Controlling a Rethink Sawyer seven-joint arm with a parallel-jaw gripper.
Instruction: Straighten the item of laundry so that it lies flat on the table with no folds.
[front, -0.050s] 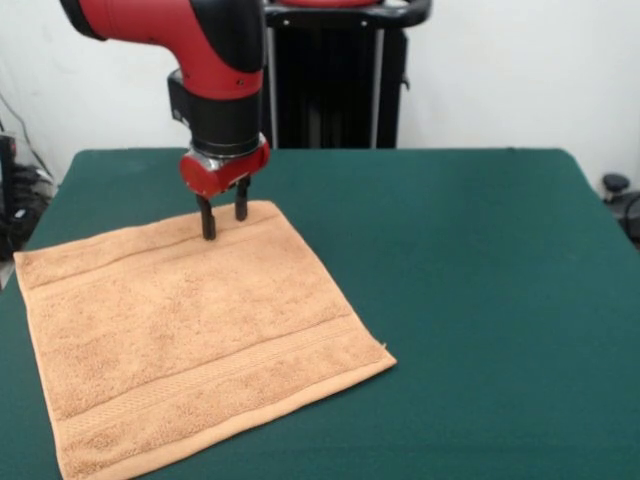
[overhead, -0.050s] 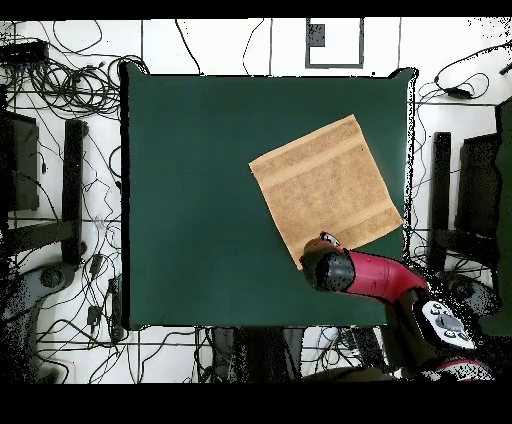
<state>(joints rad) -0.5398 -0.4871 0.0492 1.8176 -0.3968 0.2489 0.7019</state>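
**Pincer down on the towel's far edge**

The pincer (front, -0.050s: 224, 216) hangs straight down from the red and black arm (front, -0.050s: 200, 40), and its two black fingers (front, -0.050s: 207, 222) stand wide open, with a broad gap between them. Their tips reach down to the towel (front, -0.050s: 190, 330) close to its far edge, near the far corner; one tip seems to press on the cloth, the other stands just beside the hem. Nothing is clamped between them, as far as the front view shows. From overhead the arm's head covers the pincer, so only the arm (overhead, -0.050s: 350, 272) shows there, over the towel's (overhead, -0.050s: 325, 185) edge nearest the robot.

The towel lies spread out flat on the green table (front, -0.050s: 480, 300), turned at a slant to the table's edges, with a woven band running near each of two opposite ends. It sits toward one side of the table, one edge close to the table's rim.

No brand, label or writing can be read anywhere in either view.
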